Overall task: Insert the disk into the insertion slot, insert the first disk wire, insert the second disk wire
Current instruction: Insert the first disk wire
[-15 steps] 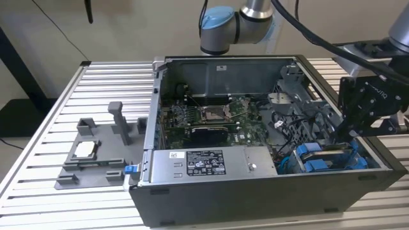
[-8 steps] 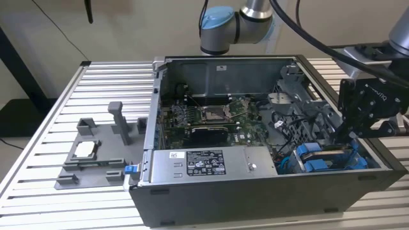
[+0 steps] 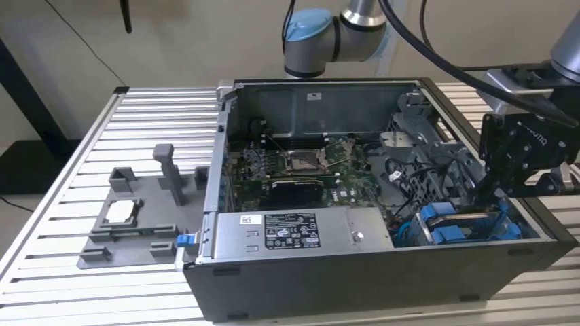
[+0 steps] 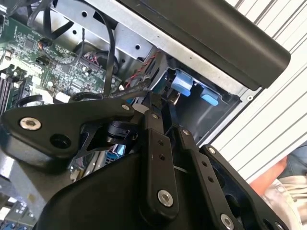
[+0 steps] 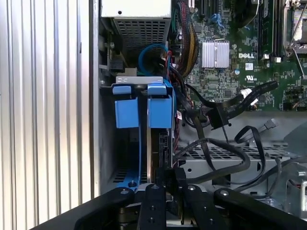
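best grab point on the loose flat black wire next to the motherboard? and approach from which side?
Probably the blocky plug at the end of the black wire, not the flat run behind it: the plug looks rigid, while the run would likely bend. Come in through the open side of the computer case, since the plug lies uncovered beside the motherboard.

The white sticker [image 3: 281, 231] on the grey power supply box [image 3: 340, 224] carries rows of black print, too fine to make out. In the first wrist view a short white logo and small white markings stand on the green motherboard [image 5: 230, 76] beside the silver heatsink [image 5: 215, 53]; pale lettering on the black bracket [image 3: 530, 146] at the arm's wrist cannot be made out
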`<state>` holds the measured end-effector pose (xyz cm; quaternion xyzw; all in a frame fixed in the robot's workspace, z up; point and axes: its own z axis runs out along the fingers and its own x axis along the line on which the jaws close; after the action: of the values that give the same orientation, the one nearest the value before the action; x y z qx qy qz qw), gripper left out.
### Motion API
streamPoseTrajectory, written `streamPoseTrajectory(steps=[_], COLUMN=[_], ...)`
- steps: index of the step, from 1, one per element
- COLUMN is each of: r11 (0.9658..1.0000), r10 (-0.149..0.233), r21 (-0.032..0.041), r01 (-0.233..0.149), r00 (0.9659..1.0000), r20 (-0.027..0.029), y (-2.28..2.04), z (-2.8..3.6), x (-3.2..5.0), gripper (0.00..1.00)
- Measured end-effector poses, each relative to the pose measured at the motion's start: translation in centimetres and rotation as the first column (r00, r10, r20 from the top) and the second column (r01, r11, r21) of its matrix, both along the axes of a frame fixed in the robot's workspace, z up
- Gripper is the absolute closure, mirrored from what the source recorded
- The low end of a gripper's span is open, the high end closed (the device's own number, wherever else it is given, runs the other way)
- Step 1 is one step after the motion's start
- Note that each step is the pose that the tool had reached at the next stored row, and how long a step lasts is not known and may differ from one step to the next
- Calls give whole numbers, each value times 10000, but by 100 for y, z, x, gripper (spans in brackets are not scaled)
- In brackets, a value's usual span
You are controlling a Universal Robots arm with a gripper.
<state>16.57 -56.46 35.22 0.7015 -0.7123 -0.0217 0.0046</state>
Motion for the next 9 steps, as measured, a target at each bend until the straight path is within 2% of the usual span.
streamPoseTrajectory(steps=[9], r11=[9999], r10=[-122], r21=[1], r01=[122], r00=[9999], r20=[-6], y=[0], z=[-17], x=[4], gripper=[81])
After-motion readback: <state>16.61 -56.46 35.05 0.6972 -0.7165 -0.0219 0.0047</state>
